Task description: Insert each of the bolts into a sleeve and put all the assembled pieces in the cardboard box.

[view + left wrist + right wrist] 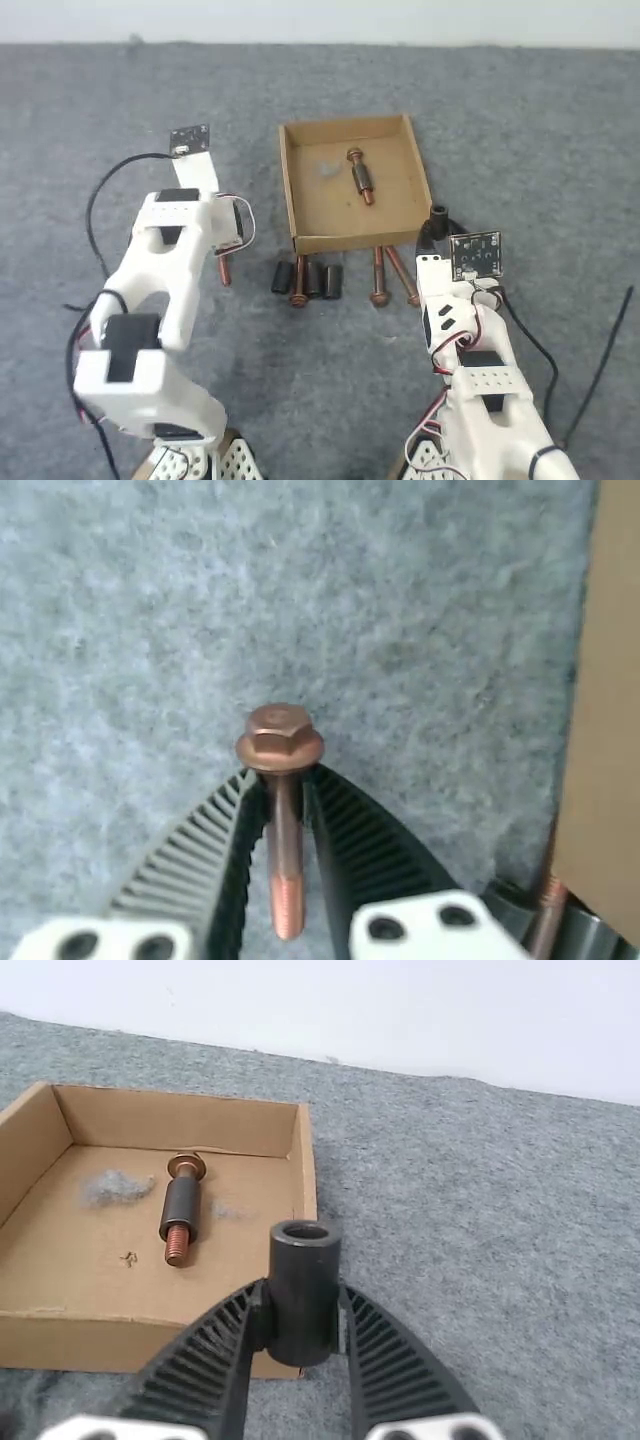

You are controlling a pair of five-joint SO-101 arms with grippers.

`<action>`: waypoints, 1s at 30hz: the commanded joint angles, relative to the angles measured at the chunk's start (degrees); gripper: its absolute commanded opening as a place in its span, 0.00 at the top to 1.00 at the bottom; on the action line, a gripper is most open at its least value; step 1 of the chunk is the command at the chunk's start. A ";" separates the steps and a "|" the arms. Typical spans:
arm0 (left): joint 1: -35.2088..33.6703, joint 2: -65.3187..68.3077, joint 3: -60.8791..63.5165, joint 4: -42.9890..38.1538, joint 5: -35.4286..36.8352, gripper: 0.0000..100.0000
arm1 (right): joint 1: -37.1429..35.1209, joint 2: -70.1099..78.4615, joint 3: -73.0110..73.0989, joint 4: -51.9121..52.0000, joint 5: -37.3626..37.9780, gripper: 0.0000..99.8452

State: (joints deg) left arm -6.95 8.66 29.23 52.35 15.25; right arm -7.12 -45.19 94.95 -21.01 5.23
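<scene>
Grey felt covers the bench (520,120), with a white wall (400,1010) behind. The left gripper (285,785) has its jaws pinched on a bolt (282,742) by the shank, head outward. The right gripper (302,1305) has its jaws clamped on a sleeve (304,1285), upright beside the cardboard box (286,180). I'd line shank and bore up square before pushing. One assembled piece (360,176) lies boxed. In front of the box lie three loose bolts (299,282) (378,272) (402,272) and three loose sleeves (281,276) (314,278) (333,281).
</scene>
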 commanded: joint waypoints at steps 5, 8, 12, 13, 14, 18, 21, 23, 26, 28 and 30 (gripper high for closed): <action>-0.09 5.36 -11.03 5.10 -0.70 0.99 | -0.57 -2.24 0.62 0.22 -0.35 0.99; -0.09 5.45 -11.03 4.66 -0.70 0.97 | -0.57 -2.24 0.62 0.22 -0.35 0.99; -0.09 5.45 -11.03 5.54 -0.44 0.88 | -0.57 -2.24 0.62 0.22 -0.35 0.99; -0.35 5.45 -11.21 6.33 -0.44 0.86 | -0.57 -2.24 0.62 0.22 -0.35 0.99; -0.53 5.45 -11.21 6.68 -0.44 0.85 | -0.57 -2.24 0.62 0.22 -0.35 0.99; -0.62 5.80 -11.30 6.68 -0.44 0.87 | -0.57 -2.24 0.62 0.22 -0.35 0.99; -0.62 6.07 -11.30 6.68 -0.44 0.88 | -0.57 -2.24 0.62 0.22 -0.35 0.99; -0.53 6.15 -11.30 6.59 -0.44 0.89 | -0.57 -2.24 0.62 0.22 -0.35 0.99; -0.53 6.15 -11.30 5.10 -0.44 0.89 | -0.57 -2.24 0.62 0.22 -0.35 0.99; -0.44 6.15 -11.30 4.75 -0.44 0.91 | -0.57 -2.24 0.62 0.22 -0.35 0.99; -0.35 6.24 -11.30 4.57 -0.35 0.92 | -0.57 -2.24 0.62 0.22 -0.35 0.99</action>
State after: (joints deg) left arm -7.38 15.52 20.62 58.07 15.08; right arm -7.12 -45.19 94.95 -21.01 5.23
